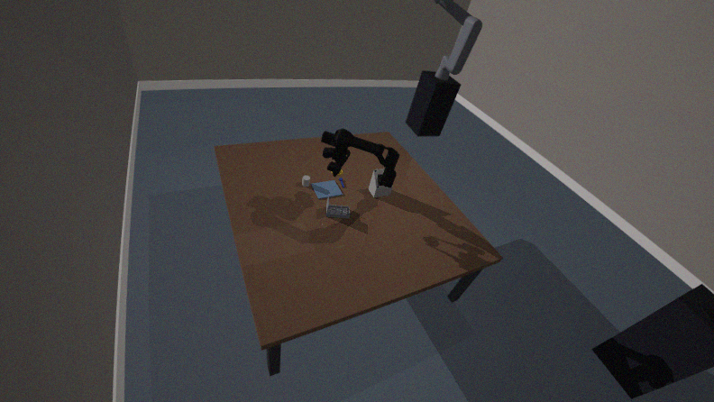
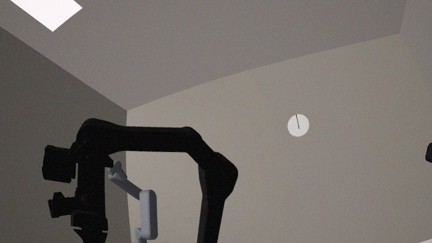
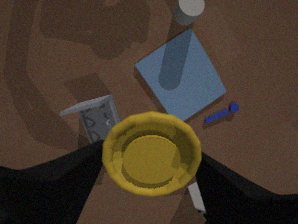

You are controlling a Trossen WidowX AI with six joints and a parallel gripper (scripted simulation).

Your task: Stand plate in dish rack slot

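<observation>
My gripper (image 3: 150, 152) (image 1: 340, 169) is shut on the yellow plate (image 3: 152, 151), gripping it by its rim on both sides. It holds the plate flat, well above the brown table (image 1: 349, 279) (image 3: 40, 183). The grey dish rack (image 1: 338, 211) (image 3: 95, 117) stands on the table; in the wrist view it is above and to the left of the plate, partly hidden by it. In the exterior view the black arm (image 2: 151, 138) and a grey arm show against the wall; the fingers and the plate are out of that view.
A light blue mat (image 1: 328, 188) (image 3: 182, 76) lies on the table, with a white cup (image 1: 306, 180) (image 3: 190, 4) beyond it and a small blue utensil (image 1: 342, 181) (image 3: 222, 113) at its edge. The arm's white base (image 1: 379, 184) stands to the right. A black pedestal carrying a grey arm stands beyond the far corner.
</observation>
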